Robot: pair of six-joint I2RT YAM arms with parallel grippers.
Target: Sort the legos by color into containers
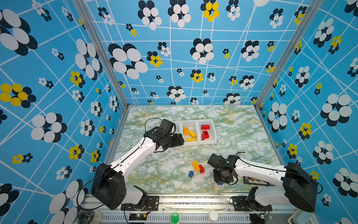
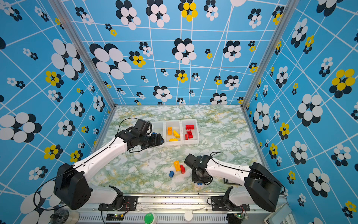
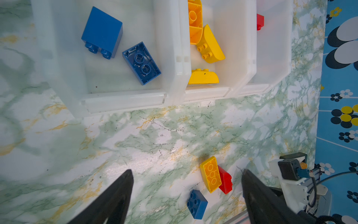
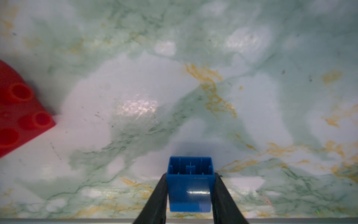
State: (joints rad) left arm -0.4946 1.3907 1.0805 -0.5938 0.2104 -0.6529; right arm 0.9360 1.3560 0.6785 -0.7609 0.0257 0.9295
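Blue brick [image 4: 190, 186] is pinched between our right fingers [image 4: 157, 195], close to the front edge of the marble counter [image 4: 135, 87]. Our left fingers [image 3: 116, 194] stand spread wide by the leftmost of the white bins [image 3: 126, 99], which hold blue, yellow and red legos separately. Three loose bricks [image 1: 196, 165] lie on the counter between our arms.

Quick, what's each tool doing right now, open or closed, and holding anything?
Left tool: open, holding nothing.
Right tool: closed on a blue brick.
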